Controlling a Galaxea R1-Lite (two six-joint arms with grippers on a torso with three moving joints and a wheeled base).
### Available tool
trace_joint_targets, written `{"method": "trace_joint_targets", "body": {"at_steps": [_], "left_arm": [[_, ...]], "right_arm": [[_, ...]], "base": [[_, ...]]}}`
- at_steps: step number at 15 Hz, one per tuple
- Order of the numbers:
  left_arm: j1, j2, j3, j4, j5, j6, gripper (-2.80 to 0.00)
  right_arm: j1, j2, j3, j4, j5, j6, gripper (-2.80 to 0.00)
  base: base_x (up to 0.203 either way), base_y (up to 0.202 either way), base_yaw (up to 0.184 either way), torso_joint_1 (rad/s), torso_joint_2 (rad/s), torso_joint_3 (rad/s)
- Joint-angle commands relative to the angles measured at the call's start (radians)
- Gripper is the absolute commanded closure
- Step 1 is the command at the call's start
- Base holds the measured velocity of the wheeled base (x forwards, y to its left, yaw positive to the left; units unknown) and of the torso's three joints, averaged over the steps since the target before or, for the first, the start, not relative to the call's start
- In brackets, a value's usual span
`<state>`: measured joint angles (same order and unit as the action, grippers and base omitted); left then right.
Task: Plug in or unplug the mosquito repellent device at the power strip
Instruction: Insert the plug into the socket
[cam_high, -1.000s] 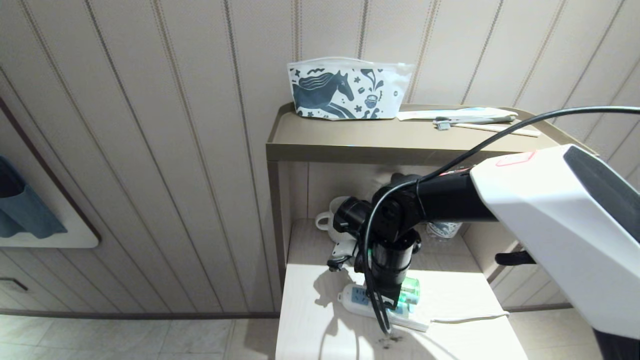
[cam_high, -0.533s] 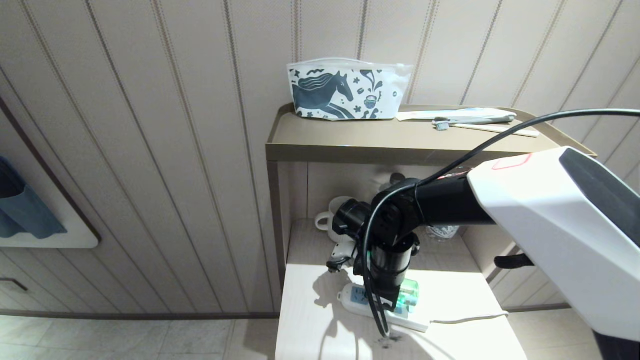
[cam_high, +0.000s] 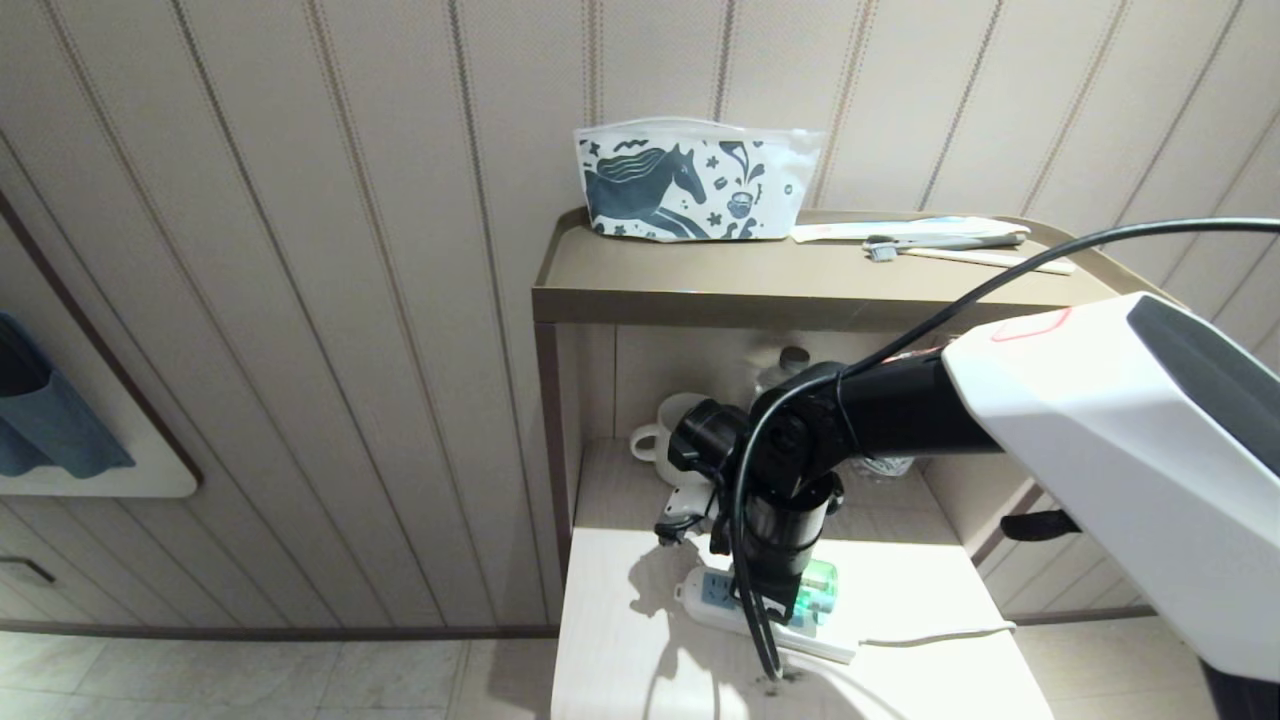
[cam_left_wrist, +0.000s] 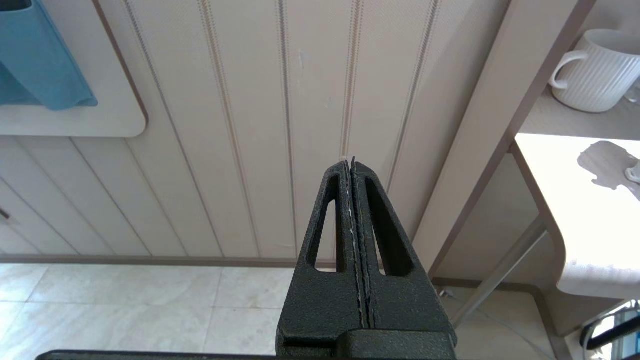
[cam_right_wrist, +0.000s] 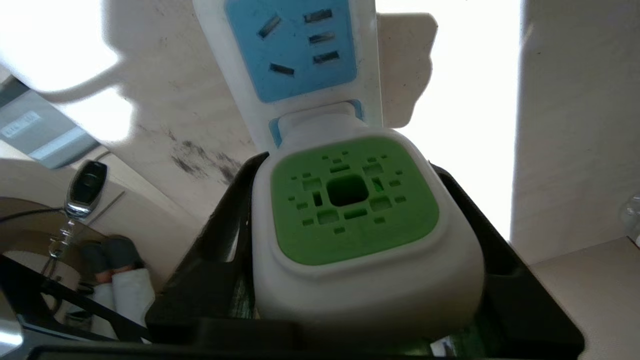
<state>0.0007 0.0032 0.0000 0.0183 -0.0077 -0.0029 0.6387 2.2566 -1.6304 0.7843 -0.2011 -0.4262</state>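
While the right gripper (cam_right_wrist: 367, 280) is reaching down over the pale wooden lower shelf (cam_high: 900, 600), its black fingers (cam_right_wrist: 215, 250) are clasping the two sides of the mosquito repellent device (cam_right_wrist: 357, 225), a small white plug-in unit with a perforated green top patch. In the right wrist view the device's plug end is meeting a light-blue socket face of the power strip (cam_right_wrist: 295, 55), a long white rectangular strip; whether the prongs are fully seated cannot be told, since they are hidden. In the head view the device's translucent green bottle (cam_high: 818, 585) is showing just beside the black wrist, directly above the power strip (cam_high: 715, 600), which is lying flat on the shelf with its thin white cord (cam_high: 940, 635) trailing away to the right. A ribbed white ceramic mug (cam_high: 662, 432) is standing at the back of the shelf, behind the arm. On the brown upper shelf (cam_high: 700, 280) a white zip pouch printed with a dark blue horse (cam_high: 690, 185) is leaning against the striped wall panelling, near a toothbrush (cam_high: 940, 240). The left gripper (cam_left_wrist: 356, 200) is hanging beside the cabinet, well apart from the strip, its black fingers pressed together on nothing.
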Motion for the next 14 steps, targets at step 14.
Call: {"method": "trace_joint_targets", "body": {"at_steps": [14], "left_arm": [[0.001,0.0,0.0,0.0,0.0,0.0,0.0]], "right_arm": [[-0.01,-0.053,-0.075,0.01,-0.008,-0.002,-2.8]], "base": [[0.0,0.0,0.0,0.0,0.0,0.0]]}}
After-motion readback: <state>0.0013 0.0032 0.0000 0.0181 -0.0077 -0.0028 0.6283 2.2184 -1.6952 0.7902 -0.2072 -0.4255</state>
